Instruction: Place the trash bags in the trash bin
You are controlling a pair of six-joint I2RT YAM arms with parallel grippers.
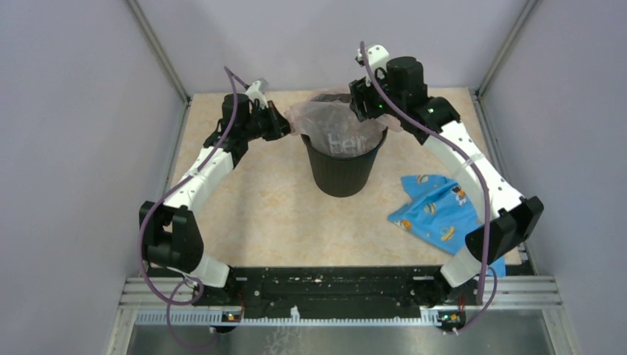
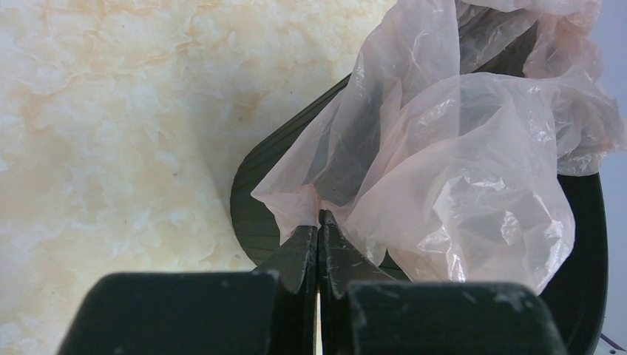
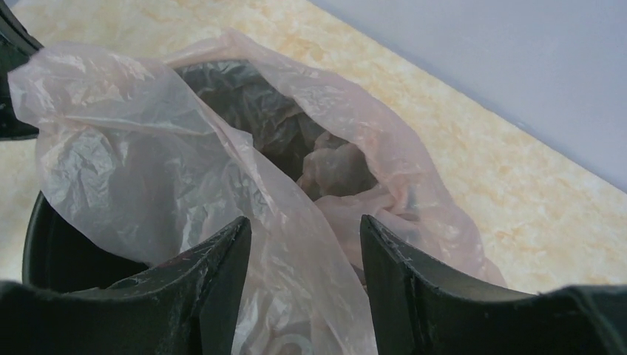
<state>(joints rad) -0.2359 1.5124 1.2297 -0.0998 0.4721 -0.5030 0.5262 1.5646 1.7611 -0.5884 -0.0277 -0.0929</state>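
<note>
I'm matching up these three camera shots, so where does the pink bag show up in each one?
Top external: the bag is at upper centre, draped over the rim of the bin.
Left wrist: the bag fills the upper right, spilling over the bin's edge.
Right wrist: the bag spans left and centre, with the bin at lower left.
Shared landmark: the black bin.

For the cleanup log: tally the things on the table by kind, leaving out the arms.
pale-pink trash bag: 1
black trash bin: 1
blue patterned cloth: 1
Total: 3
</note>
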